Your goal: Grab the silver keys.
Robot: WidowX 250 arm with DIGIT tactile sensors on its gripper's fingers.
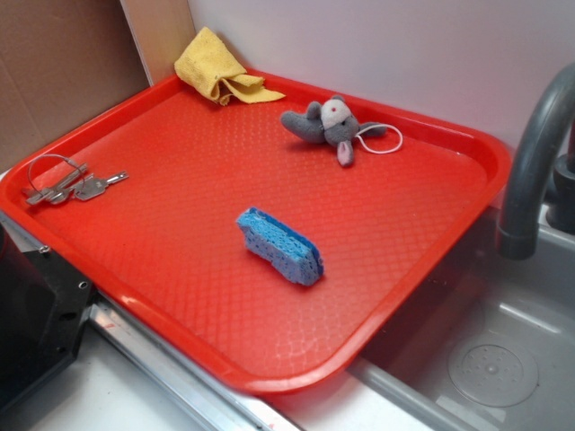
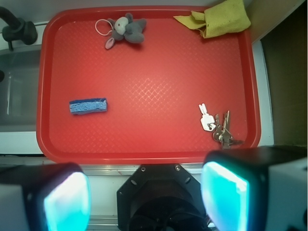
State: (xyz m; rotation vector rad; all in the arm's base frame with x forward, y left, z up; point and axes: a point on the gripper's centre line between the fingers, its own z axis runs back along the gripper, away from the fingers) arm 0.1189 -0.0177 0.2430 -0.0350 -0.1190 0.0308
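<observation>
A red tray point(image 1: 431, 269) is holding a blue sponge point(image 1: 279, 245) in its middle, a grey toy mouse point(image 1: 331, 125) and a yellow cloth point(image 1: 216, 68) by its far edge.

Wrist view: red tray point(image 2: 144, 149) seen from above, hand point(image 2: 144, 197) at bottom edge.
Silver keys point(image 2: 219, 127) lie near the tray's lower right rim. Blue sponge point(image 2: 87, 106) sits at left, well apart from them. Grey plush mouse point(image 2: 127, 29) at top, yellow cloth point(image 2: 219, 19) over the top right corner. Hand's two fingers point(image 2: 226, 192) stand wide apart, holding nothing.

tool point(image 2: 144, 197): black housing, screws | fingers point(image 2: 226, 195): glowing cyan pads, grey backs
</observation>
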